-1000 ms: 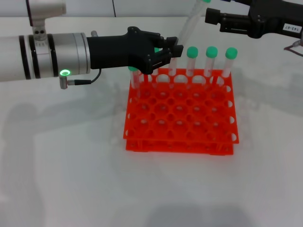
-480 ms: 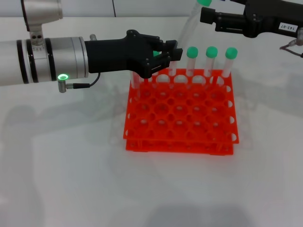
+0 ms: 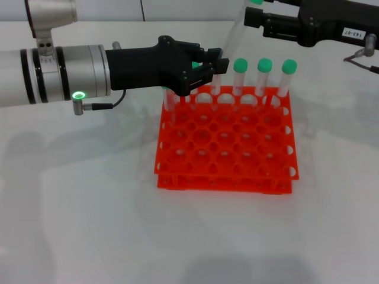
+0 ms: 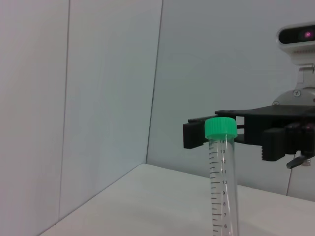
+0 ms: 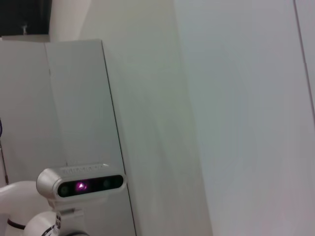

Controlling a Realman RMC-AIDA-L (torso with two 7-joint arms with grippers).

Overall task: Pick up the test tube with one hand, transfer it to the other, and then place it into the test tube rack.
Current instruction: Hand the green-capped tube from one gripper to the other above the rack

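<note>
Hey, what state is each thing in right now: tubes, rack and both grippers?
test tube: capped, tilted, gripped low down.
left gripper: jaws shut on test tube.
right gripper: by the tube's cap.
test tube rack: flat, mostly empty.
other tubes: capped, upright in back row.
</note>
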